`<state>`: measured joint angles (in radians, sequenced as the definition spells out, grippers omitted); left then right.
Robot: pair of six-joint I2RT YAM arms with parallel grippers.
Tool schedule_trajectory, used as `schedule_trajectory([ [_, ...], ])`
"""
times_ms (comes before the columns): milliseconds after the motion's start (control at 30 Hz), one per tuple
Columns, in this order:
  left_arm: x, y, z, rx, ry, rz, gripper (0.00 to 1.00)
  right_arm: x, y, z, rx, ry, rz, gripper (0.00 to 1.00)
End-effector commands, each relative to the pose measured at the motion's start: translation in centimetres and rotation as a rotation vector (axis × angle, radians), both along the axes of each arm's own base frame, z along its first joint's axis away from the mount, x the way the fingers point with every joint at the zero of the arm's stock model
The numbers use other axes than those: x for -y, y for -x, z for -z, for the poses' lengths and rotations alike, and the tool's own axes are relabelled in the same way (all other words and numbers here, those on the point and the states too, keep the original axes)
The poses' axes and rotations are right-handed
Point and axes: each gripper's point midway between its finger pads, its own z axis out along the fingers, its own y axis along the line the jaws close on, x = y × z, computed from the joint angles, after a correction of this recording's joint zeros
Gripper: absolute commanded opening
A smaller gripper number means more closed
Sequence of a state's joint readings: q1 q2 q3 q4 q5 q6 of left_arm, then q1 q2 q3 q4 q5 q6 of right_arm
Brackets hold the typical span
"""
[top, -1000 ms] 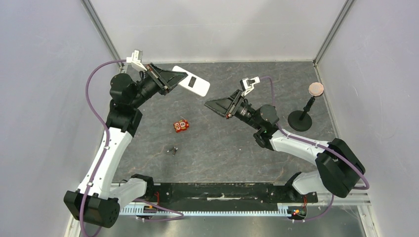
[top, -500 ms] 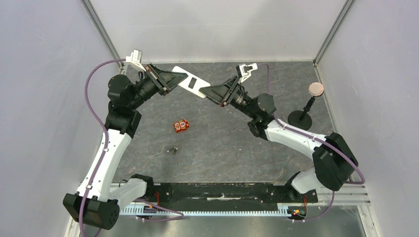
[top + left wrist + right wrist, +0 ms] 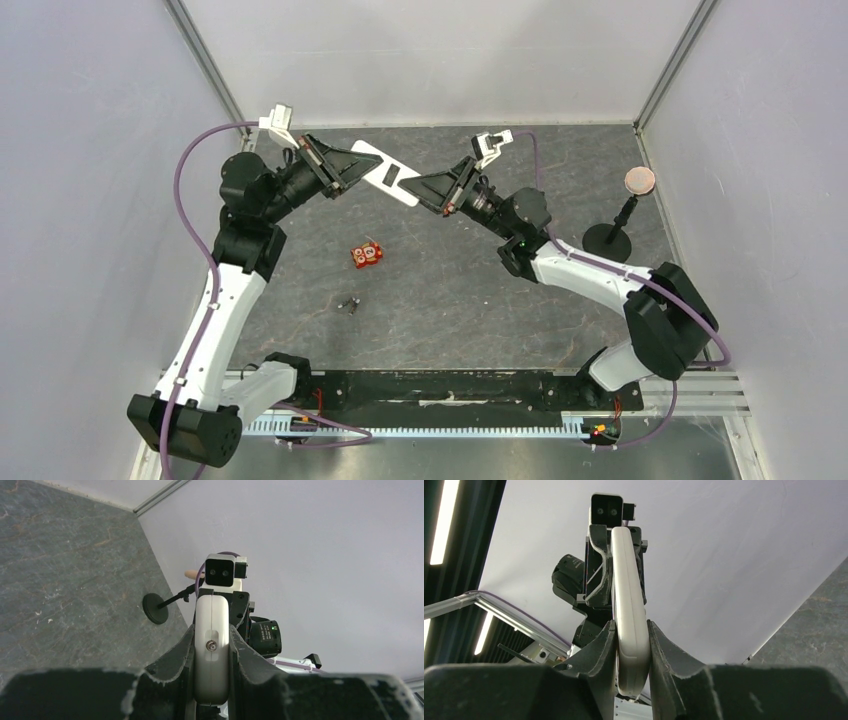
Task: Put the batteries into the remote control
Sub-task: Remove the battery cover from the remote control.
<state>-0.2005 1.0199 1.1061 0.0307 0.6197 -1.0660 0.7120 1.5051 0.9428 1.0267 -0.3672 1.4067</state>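
The remote control (image 3: 385, 170) is a slim white bar, back side up with its dark slot showing, held in the air over the far part of the table. My left gripper (image 3: 366, 160) is shut on its far-left end. My right gripper (image 3: 420, 187) is shut on its near-right end. In the left wrist view the remote (image 3: 212, 630) stands edge-on between my left gripper (image 3: 212, 642) jaws. In the right wrist view the remote (image 3: 626, 595) is pinched in my right gripper (image 3: 631, 637). A small red piece with pale round cells (image 3: 366, 255) lies on the table.
A tiny dark item (image 3: 349, 303) lies nearer the arm bases. A black stand with a round pinkish disc (image 3: 612, 238) is at the right; it also shows in the left wrist view (image 3: 155, 609). White walls enclose the dark mat (image 3: 450, 300).
My right gripper has moved up a little to the remote and shut on its free end. The remote has shifted slightly toward the near side, still in my left gripper.
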Motion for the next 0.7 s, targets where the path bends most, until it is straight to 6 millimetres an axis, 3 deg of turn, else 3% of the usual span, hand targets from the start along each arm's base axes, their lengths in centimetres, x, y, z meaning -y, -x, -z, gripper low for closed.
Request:
schedule_trajectory([
  [0, -0.8, 0.6, -3.4, 0.101, 0.000, -0.043, 0.02, 1.3, -0.6, 3.3, -0.023, 0.060, 0.040, 0.10],
  [200, -1.0, 0.2, -4.6, 0.092, 0.020, -0.050, 0.02, 3.0, -0.2, 4.1, 0.013, 0.054, 0.032, 0.11],
  [567, -1.5, -0.4, -5.1, 0.108, 0.044, -0.093, 0.02, 3.3, 1.4, 3.7, 0.090, 0.006, -0.023, 0.06],
  [667, -1.4, -0.4, -5.3, 0.122, 0.049, -0.083, 0.02, 3.3, 1.4, 3.4, 0.083, -0.008, -0.031, 0.10],
])
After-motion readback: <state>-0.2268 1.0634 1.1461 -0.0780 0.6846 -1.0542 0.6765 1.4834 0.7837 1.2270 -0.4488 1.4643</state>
